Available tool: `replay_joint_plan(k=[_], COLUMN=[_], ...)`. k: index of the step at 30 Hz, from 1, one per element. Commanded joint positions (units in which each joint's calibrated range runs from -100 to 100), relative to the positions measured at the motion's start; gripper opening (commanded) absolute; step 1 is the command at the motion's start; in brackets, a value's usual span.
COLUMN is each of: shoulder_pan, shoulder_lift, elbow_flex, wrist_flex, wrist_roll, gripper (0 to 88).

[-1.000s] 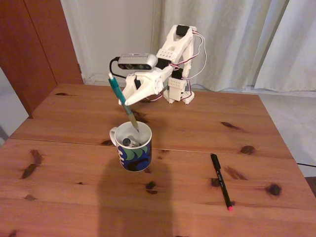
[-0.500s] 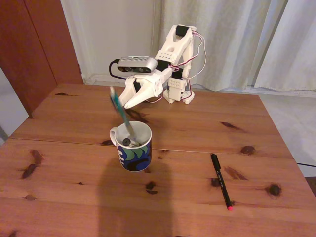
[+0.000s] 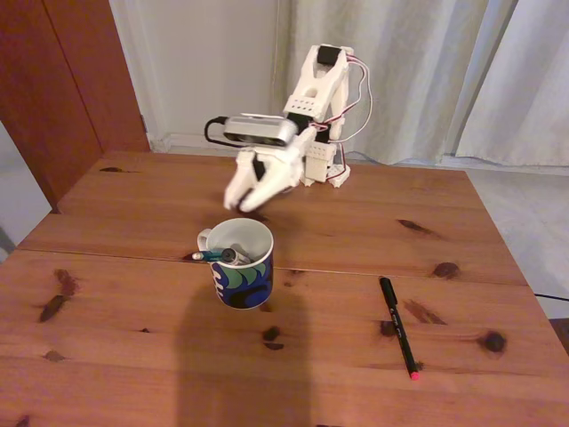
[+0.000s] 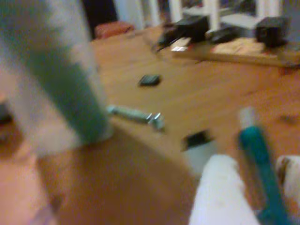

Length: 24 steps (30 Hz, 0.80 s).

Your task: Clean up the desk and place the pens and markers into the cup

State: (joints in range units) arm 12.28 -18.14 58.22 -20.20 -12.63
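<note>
Your wrist cam's pretty blurry: teal pen at lower right, something white beside it, wooden desk stretching behind.

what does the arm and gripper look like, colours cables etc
White plastic arm of blocky segments with black motor parts showing at the joints. Thin red and white cables loop beside it. A grey bar-shaped camera with a black cable sits above the white, tapered two-finger gripper.

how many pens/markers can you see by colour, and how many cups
Teal-green pen: 1, lying across the cup's rim
Black pen with pink-red tip: 1, on the desk
Marker, end showing inside the cup: 1
Cup: 1
Total: 4
</note>
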Motion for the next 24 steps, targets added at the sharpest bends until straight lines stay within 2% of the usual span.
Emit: replay_joint_plan(k=[1,8,12,16,24], shoulder_pan=[-3.7,-10.2,-14.3,-19.3,-27.5], shoulder_lift=[-2.8,-7.1,-7.0,-6.8,-2.5], elbow_flex=[-4.5,-16.5,-21.6,-23.6,-23.7], wrist_flex=[9.9,46.0,60.0,67.4,68.6], wrist_roll=[1.2,1.4,1.4,1.5,1.0], gripper=[8.8,9.3,9.4,9.4,9.4])
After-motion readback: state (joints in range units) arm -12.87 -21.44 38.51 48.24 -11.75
